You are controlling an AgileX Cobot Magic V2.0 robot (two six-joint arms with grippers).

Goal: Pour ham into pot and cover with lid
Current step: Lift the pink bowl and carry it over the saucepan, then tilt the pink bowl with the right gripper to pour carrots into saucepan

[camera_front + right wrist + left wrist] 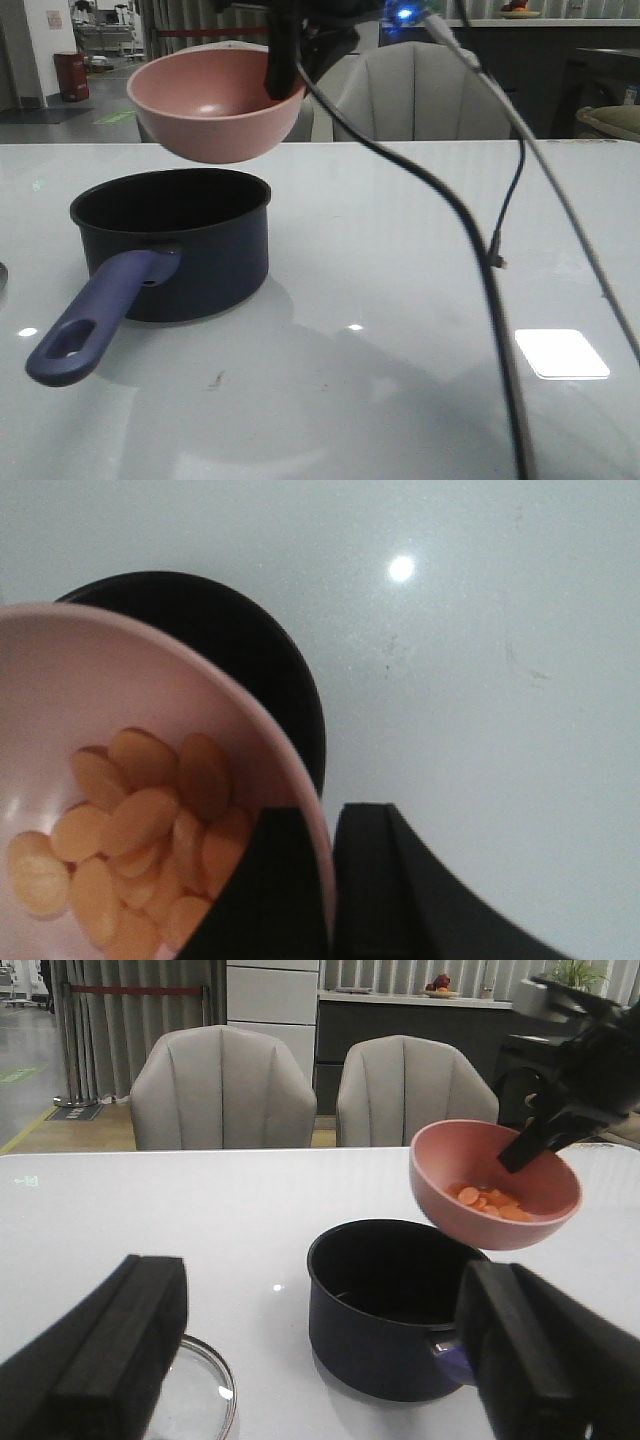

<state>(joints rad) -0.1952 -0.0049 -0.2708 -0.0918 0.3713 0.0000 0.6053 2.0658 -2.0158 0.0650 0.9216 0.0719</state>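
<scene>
The dark navy pot (170, 240) stands on the white table, its purple-blue handle (95, 320) pointing toward the front edge. Just above and behind it hangs a pink bowl (215, 105), tilted, with my right gripper (283, 60) shut on its rim. Orange-pink ham pieces (130, 830) lie heaped in the bowl (120, 710); the right gripper (328, 880) pinches the rim with one finger inside and one outside. The pot (385, 1310) looks empty. My left gripper (320, 1290) is open, holding nothing, low over the table beside the pot. The glass lid (200, 1390) lies flat under its left finger.
Black and grey cables (480, 250) trail from the right arm across the table's right half. Two grey chairs (225, 1085) stand behind the far edge of the table (400, 300). A bright light patch (560, 352) reflects at the right front.
</scene>
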